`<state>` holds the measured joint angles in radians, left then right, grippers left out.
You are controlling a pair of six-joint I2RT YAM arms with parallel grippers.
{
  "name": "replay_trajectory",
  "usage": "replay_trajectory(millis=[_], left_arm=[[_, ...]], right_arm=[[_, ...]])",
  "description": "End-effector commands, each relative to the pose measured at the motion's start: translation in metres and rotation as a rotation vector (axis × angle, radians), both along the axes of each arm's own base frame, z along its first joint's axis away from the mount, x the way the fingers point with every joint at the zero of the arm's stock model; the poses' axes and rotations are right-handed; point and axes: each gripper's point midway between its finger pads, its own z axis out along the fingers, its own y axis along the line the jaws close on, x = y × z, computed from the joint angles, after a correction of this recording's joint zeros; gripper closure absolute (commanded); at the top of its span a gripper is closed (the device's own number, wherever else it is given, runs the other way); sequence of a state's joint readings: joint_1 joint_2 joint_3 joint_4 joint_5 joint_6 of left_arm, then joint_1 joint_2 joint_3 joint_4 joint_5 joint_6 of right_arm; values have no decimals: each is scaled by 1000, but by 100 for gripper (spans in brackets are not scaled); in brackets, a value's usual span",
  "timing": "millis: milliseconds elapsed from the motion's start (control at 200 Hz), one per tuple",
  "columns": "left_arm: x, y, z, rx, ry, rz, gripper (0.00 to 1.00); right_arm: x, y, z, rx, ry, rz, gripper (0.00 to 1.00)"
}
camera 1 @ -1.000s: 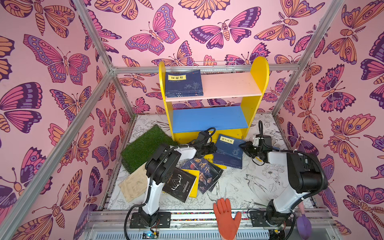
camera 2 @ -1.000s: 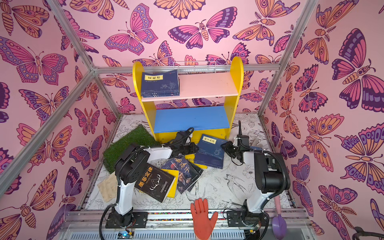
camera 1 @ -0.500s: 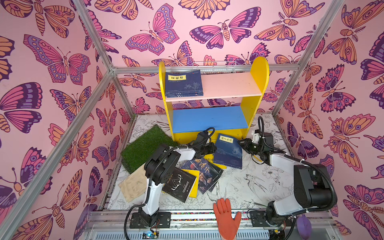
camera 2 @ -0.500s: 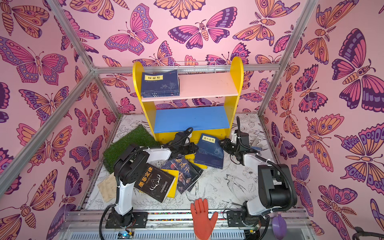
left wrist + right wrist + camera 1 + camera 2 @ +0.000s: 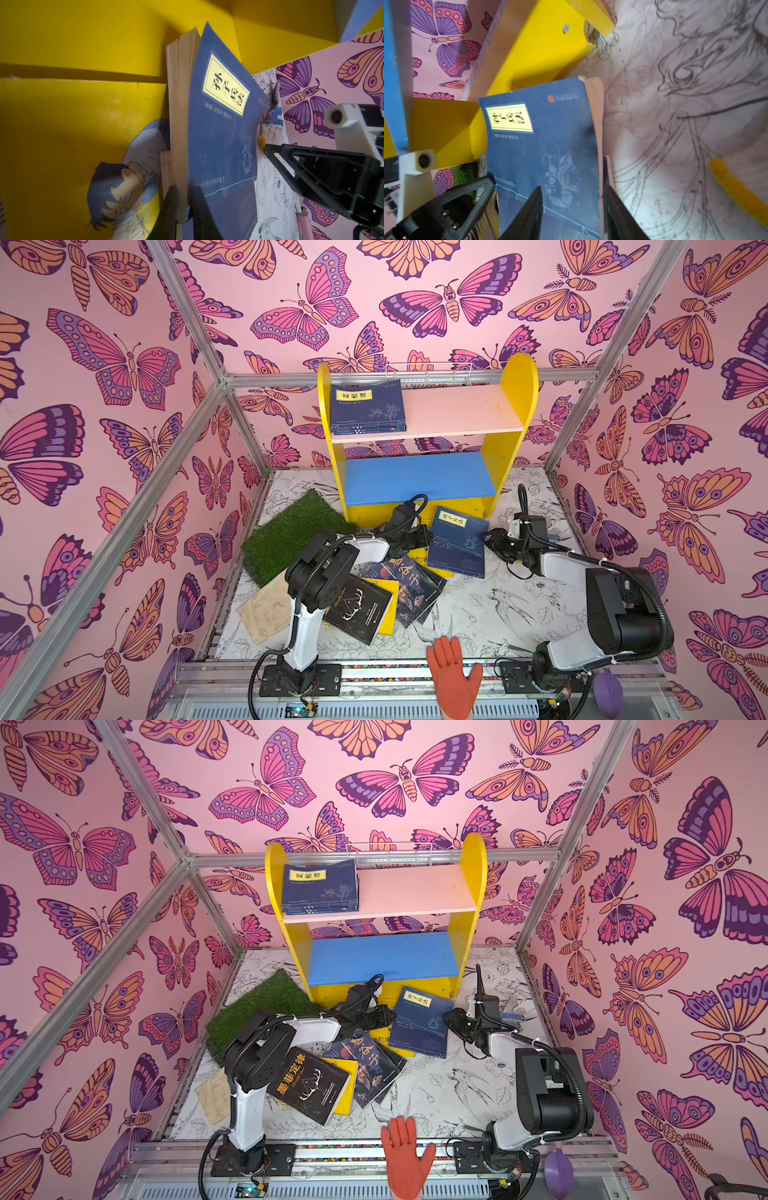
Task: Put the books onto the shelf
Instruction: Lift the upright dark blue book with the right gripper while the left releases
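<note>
Inside, the small two-tier shelf (image 5: 515, 406) with yellow round-topped side panels stood against the back wall. Its pale pink upper board (image 5: 457, 410) carried a flat stack of navy paperbacks (image 5: 368, 408), a yellow title label on the top one, pushed to the left end in both top views. How many lay in the stack could not be told. The blue lower board (image 5: 415, 477) sat beneath.

Another navy paperback with a yellow label (image 5: 457, 545) was off the shelf, tilted in front of its yellow base. The left gripper (image 5: 184, 189) pinched this book's pages and cover at one side edge. The right gripper (image 5: 572, 187) had its jaws spread astride the opposite edge, one over the cover and one beside the pages; whether they touched it was unclear.

The counter (image 5: 498, 614) was a white sheet with line-drawn birds and flowers. Overlapping on it lay a black paperback with white antlers (image 5: 359, 608), a dark portrait-cover paperback (image 5: 409, 587) and a yellow cartoon-boy paperback (image 5: 72, 124). A green fake-grass mat (image 5: 291, 535) lay left of the shelf, with a tan square board (image 5: 266, 612) just beside it. An orange rubber glove (image 5: 453, 672) stood at the front rail. Pink butterfly-print walls (image 5: 374, 302) and aluminium frame bars (image 5: 187, 344) enclosed the cell.
</note>
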<state>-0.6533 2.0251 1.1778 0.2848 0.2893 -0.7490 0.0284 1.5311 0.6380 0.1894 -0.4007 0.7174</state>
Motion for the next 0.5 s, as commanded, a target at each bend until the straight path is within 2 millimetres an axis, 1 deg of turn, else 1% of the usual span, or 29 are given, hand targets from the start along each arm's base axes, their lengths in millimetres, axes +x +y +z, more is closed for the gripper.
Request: replay_trajectory(millis=[0,155,275,356,496], left_arm=[[-7,15,5,60,-12,23,100],[-6,24,28,48,-49,66,100],[-8,32,35,15,-30,99,100],[-13,30,41,-24,-17,93,100],[-19,25,50,-94,29,92,100]], right_arm=[[-7,-1,-2,-3,16,4,52],[-15,5,2,22,7,35,51],[-23,13,8,66,-8,65,49],[-29,18,13,98,-24,86,49],[-40,30,12,175,-28,123,48]])
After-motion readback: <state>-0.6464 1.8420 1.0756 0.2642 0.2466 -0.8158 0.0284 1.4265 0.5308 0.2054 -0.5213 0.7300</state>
